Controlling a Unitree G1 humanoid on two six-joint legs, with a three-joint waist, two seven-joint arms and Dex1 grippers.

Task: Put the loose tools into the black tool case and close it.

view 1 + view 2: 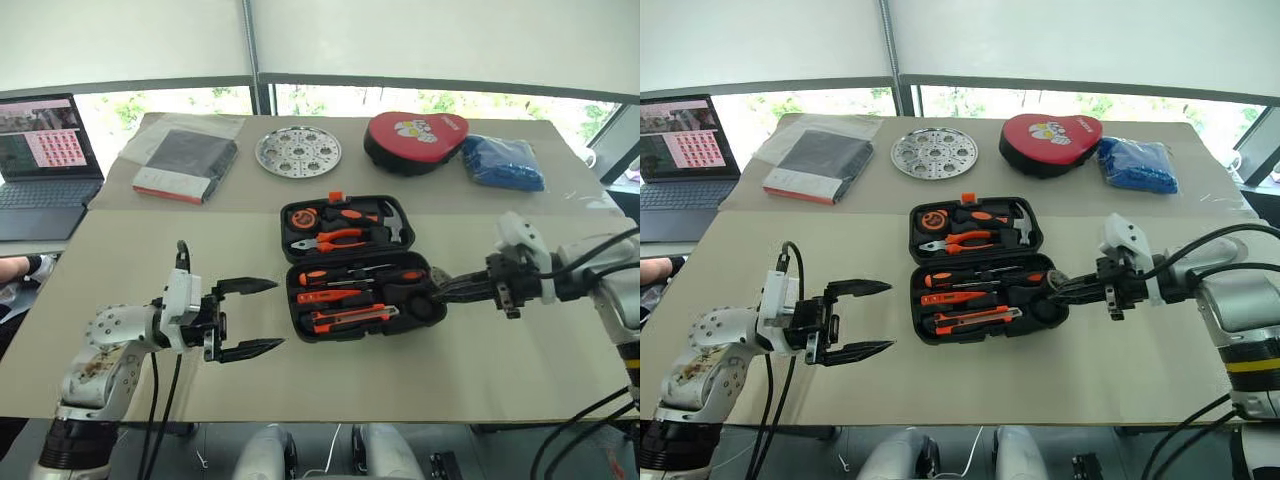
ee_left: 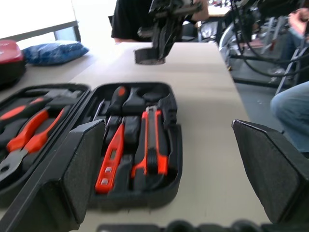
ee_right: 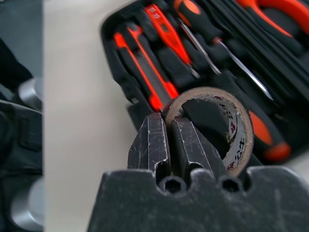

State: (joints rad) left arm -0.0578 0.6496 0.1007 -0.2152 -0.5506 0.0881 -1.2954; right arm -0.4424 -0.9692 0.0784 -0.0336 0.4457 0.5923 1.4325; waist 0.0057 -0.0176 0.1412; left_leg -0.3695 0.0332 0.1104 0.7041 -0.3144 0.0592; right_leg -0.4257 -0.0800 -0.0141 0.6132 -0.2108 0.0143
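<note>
Tape roll [image 3: 227, 130], pinched by its rim in the right gripper [image 1: 447, 290], hangs at the fingertips just above the open black tool case [image 1: 350, 262], its recess directly below, while the left gripper [image 1: 247, 318] gapes empty, farther off.

A: How open is the table [image 1: 480, 370] around the black tool case [image 1: 350, 268]?

B: Bare on its near side and to its left, up to the left pincer [image 1: 262, 317], whose fingers stand wide apart.

A: And to the right of the case?

B: The right pincer [image 1: 1058, 288] hangs over that edge, clamped on the tape roll [image 3: 227, 128].

A: Beyond it?

B: A perforated metal disc [image 1: 298, 151], a red heart-shaped pouch [image 1: 415, 138], a blue bag [image 1: 504, 162] and a flat packet [image 1: 187, 162] line the far side.
</note>
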